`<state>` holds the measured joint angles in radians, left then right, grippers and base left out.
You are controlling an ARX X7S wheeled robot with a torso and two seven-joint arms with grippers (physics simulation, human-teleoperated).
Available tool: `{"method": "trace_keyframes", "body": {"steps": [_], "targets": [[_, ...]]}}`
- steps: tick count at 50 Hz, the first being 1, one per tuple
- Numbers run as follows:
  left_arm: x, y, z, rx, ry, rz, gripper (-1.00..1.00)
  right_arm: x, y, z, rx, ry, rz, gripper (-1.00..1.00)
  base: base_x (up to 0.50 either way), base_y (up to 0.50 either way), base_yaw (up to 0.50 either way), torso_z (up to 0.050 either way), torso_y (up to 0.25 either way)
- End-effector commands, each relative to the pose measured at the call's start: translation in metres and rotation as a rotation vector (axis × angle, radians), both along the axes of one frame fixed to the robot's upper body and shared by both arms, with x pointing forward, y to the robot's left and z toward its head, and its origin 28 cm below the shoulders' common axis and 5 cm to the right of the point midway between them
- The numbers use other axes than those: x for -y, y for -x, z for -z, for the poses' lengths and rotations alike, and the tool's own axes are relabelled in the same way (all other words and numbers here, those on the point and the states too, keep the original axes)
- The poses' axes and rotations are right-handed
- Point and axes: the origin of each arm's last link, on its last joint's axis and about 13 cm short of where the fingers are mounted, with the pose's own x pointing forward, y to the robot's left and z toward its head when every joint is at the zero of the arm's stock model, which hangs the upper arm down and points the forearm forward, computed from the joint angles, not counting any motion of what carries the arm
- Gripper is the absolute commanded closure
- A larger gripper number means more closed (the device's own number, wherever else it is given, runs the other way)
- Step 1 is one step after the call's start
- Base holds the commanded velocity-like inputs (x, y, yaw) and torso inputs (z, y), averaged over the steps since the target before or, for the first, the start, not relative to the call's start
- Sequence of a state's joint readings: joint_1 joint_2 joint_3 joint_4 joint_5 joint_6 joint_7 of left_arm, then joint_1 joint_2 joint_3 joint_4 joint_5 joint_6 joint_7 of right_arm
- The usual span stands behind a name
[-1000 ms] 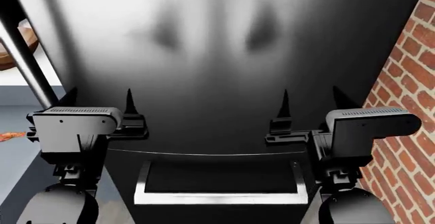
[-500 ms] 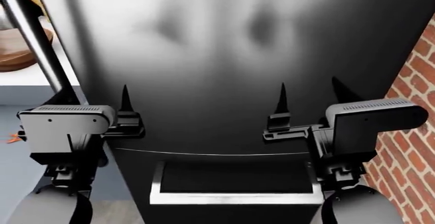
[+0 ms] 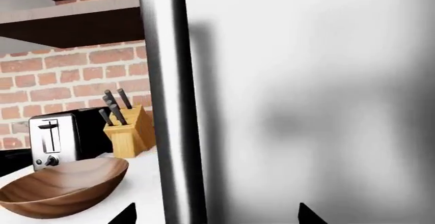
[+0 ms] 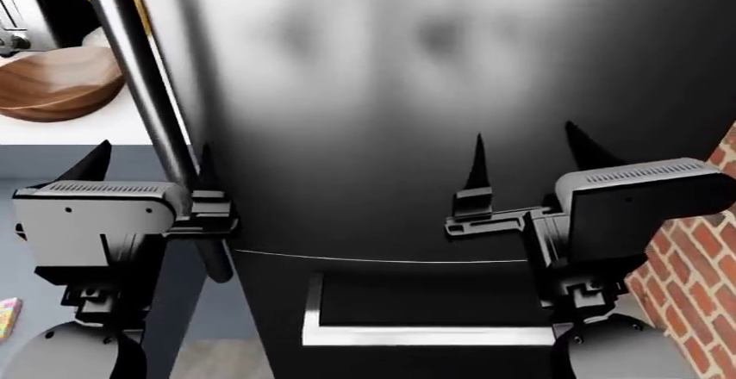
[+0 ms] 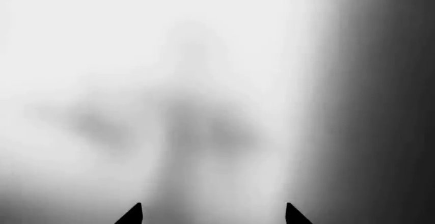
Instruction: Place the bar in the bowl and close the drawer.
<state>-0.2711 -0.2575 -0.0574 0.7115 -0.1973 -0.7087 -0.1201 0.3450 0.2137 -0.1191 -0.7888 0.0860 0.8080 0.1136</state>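
Swinging left since a second earlier, the head view had brought more of the wide brown wooden bowl (image 4: pixel 52 86) into sight on the white tabletop (image 4: pixel 69 129) at far left. A pink-and-yellow packet edge (image 4: pixel 7 317), probably the bar, peeked in at near left, low down. The left gripper (image 4: pixel 144 165) hung empty, fingers apart, beside a steel pole handle (image 4: pixel 138 86). A tall grey appliance front (image 4: pixel 437 95) filled the middle, likely blocking the approach. The right gripper (image 4: pixel 523 159) faced it, fingers apart, holding nothing. A lower drawer showed.
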Motion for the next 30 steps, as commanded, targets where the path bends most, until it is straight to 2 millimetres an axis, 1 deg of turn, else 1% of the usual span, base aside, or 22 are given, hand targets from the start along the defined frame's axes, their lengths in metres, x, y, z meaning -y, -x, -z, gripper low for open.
{"method": "trace_keyframes", "body": {"steps": [1, 14, 23, 30], "targets": [[-0.002, 0.002, -0.004, 0.003, -0.011, -0.008, -1.0, 0.001, 0.002, -0.006, 0.007, 0.01, 0.003, -1.0, 0.0, 0.26, 0.0, 0.0, 0.0], [-0.005, 0.004, -0.032, 0.035, -0.072, -0.025, -1.0, 0.006, 0.006, -0.034, 0.038, 0.05, 0.023, -1.0, 0.0, 0.26, 0.0, 0.0, 0.0], [-0.007, 0.004, -0.047, 0.057, -0.105, -0.037, -1.0, 0.008, 0.006, -0.041, 0.048, 0.063, 0.035, -1.0, 0.0, 0.26, 0.0, 0.0, 0.0], [-0.01, 0.006, -0.052, 0.072, -0.11, -0.052, -1.0, 0.01, 0.006, -0.047, 0.062, 0.069, 0.049, -1.0, 0.0, 0.26, 0.0, 0.0, 0.0]]}}
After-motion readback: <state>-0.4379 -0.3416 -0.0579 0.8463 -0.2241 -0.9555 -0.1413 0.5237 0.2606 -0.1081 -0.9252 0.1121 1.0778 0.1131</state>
